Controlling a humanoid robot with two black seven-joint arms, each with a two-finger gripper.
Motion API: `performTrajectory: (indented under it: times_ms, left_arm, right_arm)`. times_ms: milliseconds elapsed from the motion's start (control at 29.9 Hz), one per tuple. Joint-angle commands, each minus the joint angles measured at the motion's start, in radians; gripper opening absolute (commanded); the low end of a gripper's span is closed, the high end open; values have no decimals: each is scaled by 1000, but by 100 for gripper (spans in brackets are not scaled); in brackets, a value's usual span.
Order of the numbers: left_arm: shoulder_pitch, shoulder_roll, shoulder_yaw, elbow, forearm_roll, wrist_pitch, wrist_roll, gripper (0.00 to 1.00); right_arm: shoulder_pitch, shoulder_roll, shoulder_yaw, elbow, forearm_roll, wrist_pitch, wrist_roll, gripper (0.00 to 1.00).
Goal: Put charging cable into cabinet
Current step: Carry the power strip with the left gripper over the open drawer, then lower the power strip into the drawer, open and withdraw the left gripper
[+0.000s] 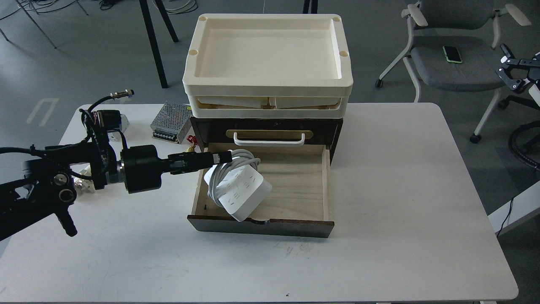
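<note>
The flat white rectangular charging cable strip, its thick white cord looped about its middle, hangs tilted from the left gripper over the left part of the open pale-wood drawer, its lower corner seen against the drawer's dark front edge near the frame's centre; it looks not to lie flat yet. The left gripper reaches in from the left of the frame, its dark fingers at the cord loops on the strip's upper end; they are clamped on the cord. The dark brown wooden cabinet stands on the white bench, with cream plastic trays stacked on top; a perforated metal box lies to its left. The right gripper is in view at the upper right edge of the frame. Judged risks: a release now may leave the strip propped on the front edge, so the drawer jams when closed; a loose cord loop may snag the fingers on withdrawal and drag the strip out.
</note>
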State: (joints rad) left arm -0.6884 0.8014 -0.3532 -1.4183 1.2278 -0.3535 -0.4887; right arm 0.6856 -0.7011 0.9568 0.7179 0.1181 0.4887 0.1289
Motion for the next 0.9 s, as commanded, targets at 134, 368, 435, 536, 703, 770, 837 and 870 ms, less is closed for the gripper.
performTrajectory:
  times_ms: [134, 368, 435, 536, 703, 770, 837, 870]
  left_arm:
    - [7, -131, -1, 166, -13, 2, 0, 0]
    - [38, -182, -1, 280, -85, 28, 0, 0]
    - [59, -202, -1, 301, -87, 48, 0, 0]
    - [93, -209, -1, 318, -105, 80, 0, 0]
    - [144, -238, 2, 329, -169, 185, 0, 0]
    - [156, -266, 3, 328, -189, 215, 0, 0]
    - [170, -283, 3, 328, -209, 235, 0, 0]
    - [174, -286, 5, 328, -214, 241, 0, 0]
  right_arm:
    - [-6, 0, 0, 0, 0, 0, 0, 100]
    - [-17, 0, 0, 0, 0, 0, 0, 100]
    - [-18, 0, 0, 0, 0, 0, 0, 100]
    - [-24, 0, 0, 0, 0, 0, 0, 100]
    - [-24, -2, 2, 0, 0, 0, 0, 100]
    - [-24, -2, 2, 0, 0, 0, 1, 100]
    - [-24, 0, 0, 2, 2, 0, 0, 100]
    - [-24, -1, 2, 2, 0, 0, 0, 100]
